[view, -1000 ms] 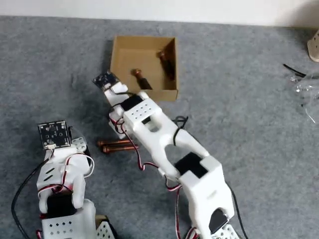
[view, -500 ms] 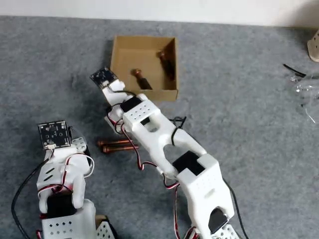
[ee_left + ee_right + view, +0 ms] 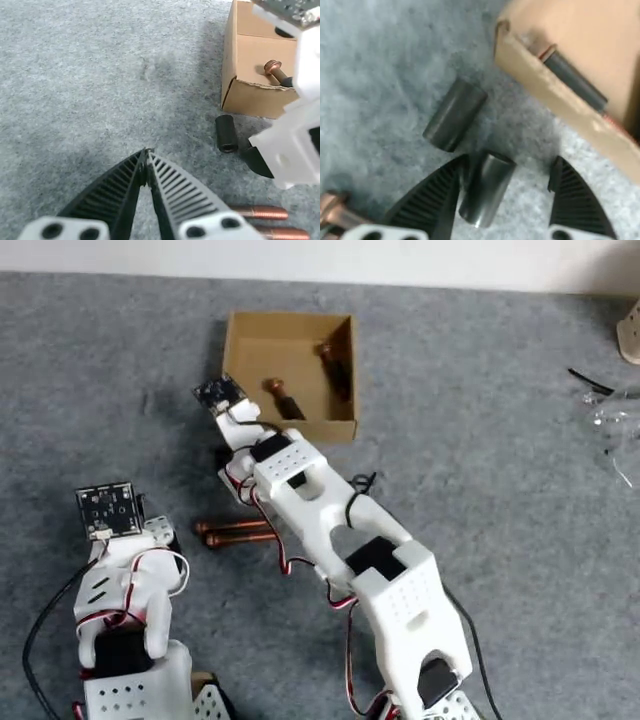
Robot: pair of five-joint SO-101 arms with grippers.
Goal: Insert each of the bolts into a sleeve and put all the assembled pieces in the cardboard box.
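While the grey surface (image 3: 500, 460) met a white wall (image 3: 300, 255) at the top, the cardboard box (image 3: 320, 428) sat upper centre. Right fingers (image 3: 427, 200) stood apart around a sleeve (image 3: 486, 190); left fingers (image 3: 170, 185) pressed together, empty.

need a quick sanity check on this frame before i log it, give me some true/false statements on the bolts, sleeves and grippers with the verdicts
1. Two assembled pieces lie inside the cardboard box. True.
2. The left gripper holds a bolt. False: it is shut on nothing, above bare carpet.
3. Two bolts lie side by side on the carpet. True.
4. The right gripper is shut on a sleeve. False: it is open, with one sleeve lying on the carpet between its fingers.
5. The other loose sleeve is in the box. False: the second sleeve lies on the carpet outside the box.
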